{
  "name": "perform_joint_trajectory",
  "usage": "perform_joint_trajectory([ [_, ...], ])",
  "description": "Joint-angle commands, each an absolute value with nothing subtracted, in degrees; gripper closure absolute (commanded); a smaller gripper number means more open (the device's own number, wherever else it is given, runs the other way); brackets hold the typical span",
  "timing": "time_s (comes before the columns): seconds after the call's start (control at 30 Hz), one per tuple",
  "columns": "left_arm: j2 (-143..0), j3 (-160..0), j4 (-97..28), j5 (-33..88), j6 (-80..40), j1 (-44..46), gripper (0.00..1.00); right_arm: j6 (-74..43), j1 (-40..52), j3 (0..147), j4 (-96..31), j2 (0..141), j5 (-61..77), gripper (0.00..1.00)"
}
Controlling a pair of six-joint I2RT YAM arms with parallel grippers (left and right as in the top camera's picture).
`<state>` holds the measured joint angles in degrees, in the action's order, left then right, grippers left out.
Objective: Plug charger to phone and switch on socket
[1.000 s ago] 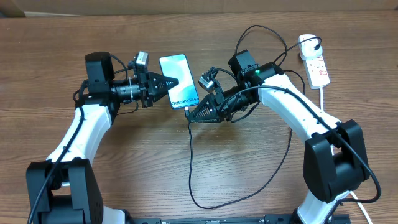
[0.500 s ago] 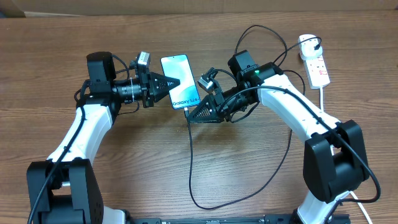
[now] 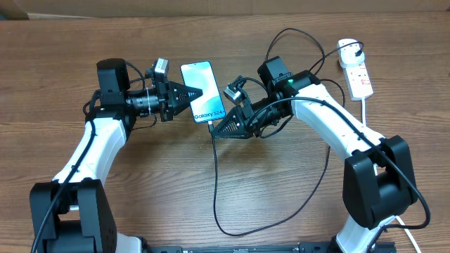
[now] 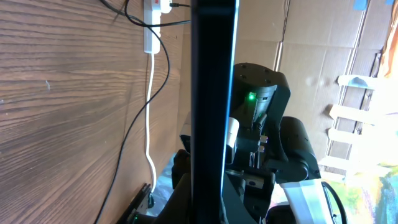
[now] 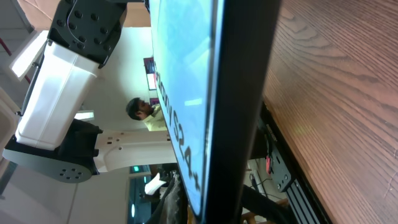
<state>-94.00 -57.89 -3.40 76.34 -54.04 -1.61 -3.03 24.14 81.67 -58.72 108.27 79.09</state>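
Toward the far edge of the desk, near its middle, the phone sat between my two arms with its lit screen up. My left gripper had its fingers clenched on the phone's left long edge. My right gripper sat at the phone's near short edge, fingers pinched together where the charger met the phone; I judged it was holding the connector tip, though the tip itself was hidden from me. Both wrist views showed the phone's black edge, very close and cutting across the frame, so they did not tell me whether the connector was seated.

From that end the charger ran toward the near edge of the desk, looped right and climbed back to the socket near the far right corner, where its plug appeared to be in already. The red switch marks were too small for me to read.

To do this step well, I reckoned the left gripper had to brace the phone without letting it slide or twist, while the right pushed the tip straight along the phone's long axis. Any sideways angle risked jamming it. I would confirm seating before going for the switch.
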Motion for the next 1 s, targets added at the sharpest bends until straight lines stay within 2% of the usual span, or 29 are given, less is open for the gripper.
perform_joint_trajectory([
  [0.0, -93.8, -58.2, -3.2, 79.1, -52.7, -2.0, 0.96, -3.2, 24.1, 81.5, -58.5, 106.7, 79.8, 0.96],
  [0.97, -93.8, -58.2, -3.2, 79.2, -52.7, -2.0, 0.96, -3.2, 23.4, 81.5, -58.9, 106.7, 79.9, 0.96],
])
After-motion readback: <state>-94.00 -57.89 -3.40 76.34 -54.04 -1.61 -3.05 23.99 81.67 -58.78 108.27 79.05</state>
